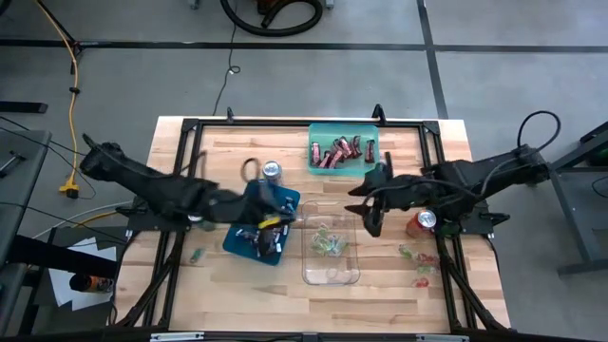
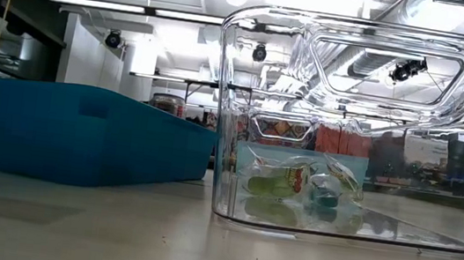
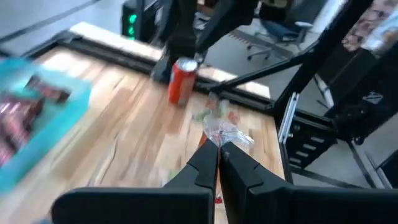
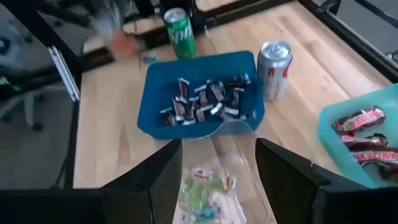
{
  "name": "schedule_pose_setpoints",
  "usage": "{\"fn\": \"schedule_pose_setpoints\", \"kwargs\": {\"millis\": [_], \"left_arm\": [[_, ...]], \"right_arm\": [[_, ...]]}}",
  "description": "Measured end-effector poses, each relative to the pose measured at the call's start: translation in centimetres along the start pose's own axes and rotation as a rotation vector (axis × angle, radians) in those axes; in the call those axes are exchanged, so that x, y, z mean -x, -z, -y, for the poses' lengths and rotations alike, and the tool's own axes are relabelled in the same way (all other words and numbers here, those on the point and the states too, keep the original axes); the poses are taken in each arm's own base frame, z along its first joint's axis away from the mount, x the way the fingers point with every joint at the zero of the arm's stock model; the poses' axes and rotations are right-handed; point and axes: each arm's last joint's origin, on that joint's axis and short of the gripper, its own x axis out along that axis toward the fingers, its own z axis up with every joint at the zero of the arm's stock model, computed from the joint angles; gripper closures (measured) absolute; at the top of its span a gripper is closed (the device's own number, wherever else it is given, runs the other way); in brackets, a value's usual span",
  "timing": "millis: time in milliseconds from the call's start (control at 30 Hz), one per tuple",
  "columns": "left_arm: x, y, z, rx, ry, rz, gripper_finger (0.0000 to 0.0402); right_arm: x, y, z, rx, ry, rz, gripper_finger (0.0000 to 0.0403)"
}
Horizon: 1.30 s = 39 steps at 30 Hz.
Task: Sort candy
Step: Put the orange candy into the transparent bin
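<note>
Nearest the front edge of the wooden desk (image 1: pixel 237 304) sits a clear plastic bin (image 1: pixel 331 249). In it lie a few green-and-red wrapped sweets (image 1: pixel 330 242), gathered toward its far half; the low view shows them resting on the bin's floor behind the see-through wall.

A few more green-and-red pieces (image 1: pixel 418 261) lie loose on the desk to the bin's right, and a single small piece (image 1: pixel 198 255) lies on the bare wood well to its left.

Just left of the clear bin stands a dark blue tray (image 1: pixel 249 249), holding a heap of dark mini bars with pale print (image 4: pixel 208 102). The left gripper (image 1: pixel 281 219) hangs over this tray's right side, near the clear bin's corner; its fingers (image 3: pixel 208 163) are pressed together, pinching a crinkled clear wrapper (image 3: pixel 225 132).

The right gripper (image 1: pixel 370 220) hovers just beside the clear bin's far right corner, fingers (image 4: pixel 163 171) partly open and holding nothing. A red can (image 1: pixel 421 223) stands under the right arm.

Farther back, a silver can (image 1: pixel 272 171) stands just beside the blue tray's far edge. At the rear of the desk a teal tray (image 1: pixel 343 135) holds the dark red bars (image 1: pixel 340 152), piled loosely across its floor.

A green can (image 4: pixel 178 31) shows in the right wrist view beyond the blue tray.
</note>
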Motion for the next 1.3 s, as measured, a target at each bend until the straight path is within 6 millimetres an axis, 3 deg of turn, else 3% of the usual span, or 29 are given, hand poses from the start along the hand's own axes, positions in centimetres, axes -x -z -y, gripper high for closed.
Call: {"fn": "schedule_pose_setpoints", "kwargs": {"millis": [133,267,433,633,900,1167,1300], "left_arm": [[-4.5,-0.4,-0.5,-0.086,0.038,-0.034,0.0401],[-8.7,0.7,-0.7,-0.180,0.046,-0.117,0.0401],[-13.3,3.3,-1.1,-0.246,0.040,-0.220,0.0401],[-17.2,7.5,-2.3,-0.269,-0.012,-0.351,0.0401],[-19.6,11.0,-3.4,-0.276,-0.047,-0.449,0.0401],[-19.7,11.0,-3.8,-0.246,-0.034,-0.461,0.0397],[-19.8,10.8,-4.3,-0.188,-0.015,-0.477,0.0366]], "right_arm": [[1.6,-0.4,0.5,-0.015,0.001,0.047,0.0204],[2.4,-0.5,0.9,-0.023,0.038,0.086,0.0204],[2.5,-0.5,1.1,-0.023,0.075,0.102,0.0204],[2.0,0.1,1.3,-0.018,0.097,0.085,0.0204],[1.8,0.2,1.4,-0.016,0.152,0.094,0.0204],[1.0,0.4,1.2,-0.022,0.165,0.075,0.0204],[0.7,0.4,1.1,-0.018,0.169,0.068,0.0204]]}}
